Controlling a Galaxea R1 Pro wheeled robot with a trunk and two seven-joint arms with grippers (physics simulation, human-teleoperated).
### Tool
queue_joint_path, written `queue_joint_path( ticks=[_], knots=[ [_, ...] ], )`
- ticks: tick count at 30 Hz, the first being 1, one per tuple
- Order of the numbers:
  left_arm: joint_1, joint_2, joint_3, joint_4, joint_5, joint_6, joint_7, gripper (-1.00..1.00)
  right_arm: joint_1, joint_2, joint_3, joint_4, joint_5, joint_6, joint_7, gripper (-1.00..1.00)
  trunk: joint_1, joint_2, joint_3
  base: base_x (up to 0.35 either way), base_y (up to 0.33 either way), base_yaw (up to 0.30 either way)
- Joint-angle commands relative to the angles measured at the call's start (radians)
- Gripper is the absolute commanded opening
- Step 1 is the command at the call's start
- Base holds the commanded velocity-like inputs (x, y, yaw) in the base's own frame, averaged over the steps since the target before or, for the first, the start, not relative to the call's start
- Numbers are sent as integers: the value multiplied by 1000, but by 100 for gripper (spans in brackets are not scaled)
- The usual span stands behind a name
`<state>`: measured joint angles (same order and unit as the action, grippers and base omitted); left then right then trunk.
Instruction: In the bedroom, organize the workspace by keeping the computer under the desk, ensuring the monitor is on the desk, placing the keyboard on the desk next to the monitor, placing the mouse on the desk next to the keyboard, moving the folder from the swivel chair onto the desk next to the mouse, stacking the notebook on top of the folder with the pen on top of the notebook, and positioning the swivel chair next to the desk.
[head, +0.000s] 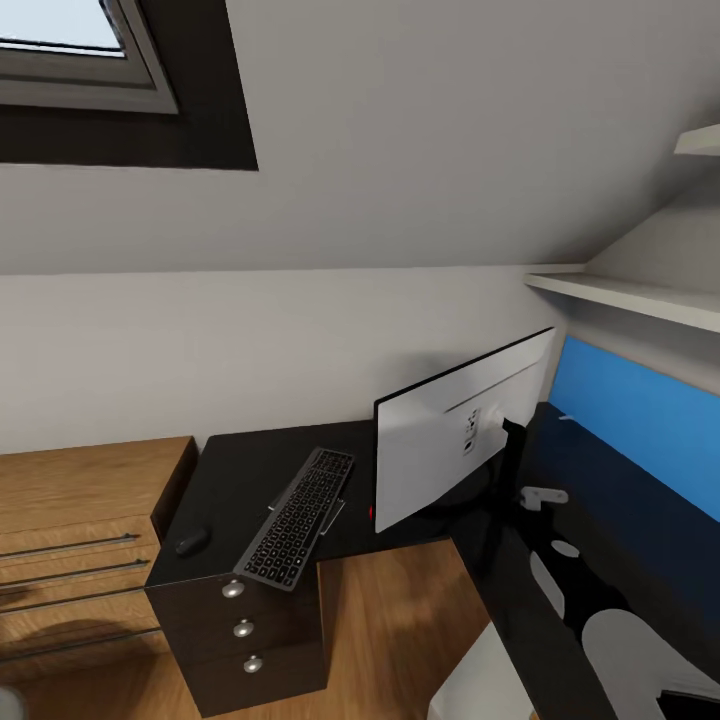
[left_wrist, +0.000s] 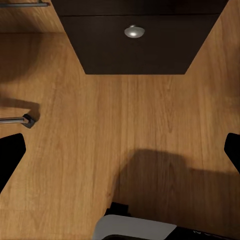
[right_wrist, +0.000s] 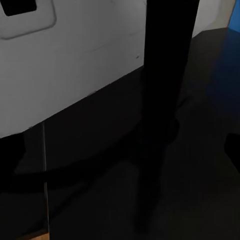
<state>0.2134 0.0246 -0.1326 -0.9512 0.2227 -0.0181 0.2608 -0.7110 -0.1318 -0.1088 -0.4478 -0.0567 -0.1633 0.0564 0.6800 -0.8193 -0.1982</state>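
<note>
Monitor (head: 450, 440), keyboard (head: 297, 517) and mouse (head: 191, 541) sit on the worktop (head: 240, 470) ahead of my fingers, whose spread I cannot tell; next, fetch the folder.

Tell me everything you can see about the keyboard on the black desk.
The slim long keyboard with dark grey keys in a silvery frame lies flat on the glossy black desk, set diagonally. Its near end juts slightly past the desk's front edge, above the drawers with round silver knobs. The large white-backed monitor stands close beside it, and the small dark oval mouse lies apart on its other side. Nothing rests on it.
</note>
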Motion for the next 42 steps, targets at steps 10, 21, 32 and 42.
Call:
queue_joint_path(
  ticks=[10, 21, 32, 42],
  knots=[
    [0, 2, -5, -1, 10, -2, 8, 100, -1, -1, -5, 0, -9, -15, 14, 100, 0, -1, -1, 0, 0, 0],
    [0, 2, -5, -1, 10, -2, 6, 100, -1, 0, -6, -1, -9, -14, 15, 100, 0, -1, -1, 0, 0, 0],
    [0, 2, -5, -1, 11, -2, 6, 100, -1, 0, -6, -1, -8, -15, 11, 100, 0, -1, -1, 0, 0, 0],
    [0, 2, -6, -1, 11, -2, 7, 100, -1, 0, -6, -1, -8, -16, 11, 100, 0, -1, -1, 0, 0, 0]
  ],
)
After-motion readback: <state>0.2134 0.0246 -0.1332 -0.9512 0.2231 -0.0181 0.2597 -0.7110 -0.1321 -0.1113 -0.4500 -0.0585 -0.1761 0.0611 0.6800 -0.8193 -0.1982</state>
